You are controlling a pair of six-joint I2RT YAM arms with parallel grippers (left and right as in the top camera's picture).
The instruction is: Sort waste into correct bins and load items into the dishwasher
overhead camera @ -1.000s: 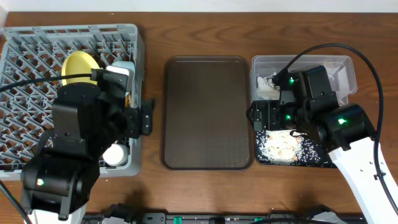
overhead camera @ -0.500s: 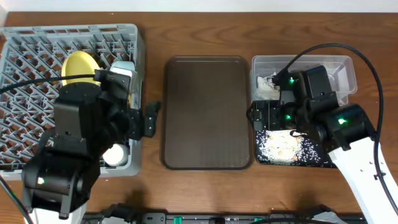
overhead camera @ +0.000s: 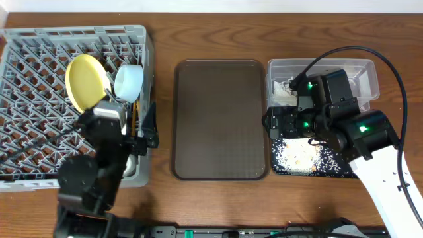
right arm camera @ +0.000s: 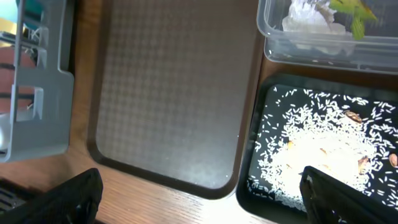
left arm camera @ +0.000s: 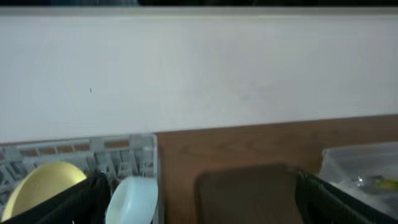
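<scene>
The grey dish rack (overhead camera: 39, 99) fills the left side. A yellow plate (overhead camera: 84, 80) stands on edge in it, with a light blue bowl (overhead camera: 129, 82) beside it. My left gripper (overhead camera: 147, 127) hangs open and empty at the rack's right edge. Its wrist view shows the plate (left arm camera: 40, 190) and the bowl (left arm camera: 134, 199) low at the left. My right gripper (right arm camera: 208, 202) is open and empty above the gap between the brown tray and the black tray (right arm camera: 273, 186). Rice crumbs (right arm camera: 323, 149) lie in the black tray. The clear tub (right arm camera: 280, 50) holds tissue (right arm camera: 308, 18) and a green wrapper (right arm camera: 351, 12).
A large brown serving tray (overhead camera: 220, 119) lies bare in the middle between the rack and the bins. A pale round thing (overhead camera: 130, 162) shows partly under my left arm in the rack's front right corner. A white wall rises behind the table.
My left arm has drawn back toward the table's front, uncovering the yellow plate and the light blue bowl in the rack. The right arm has not moved.
</scene>
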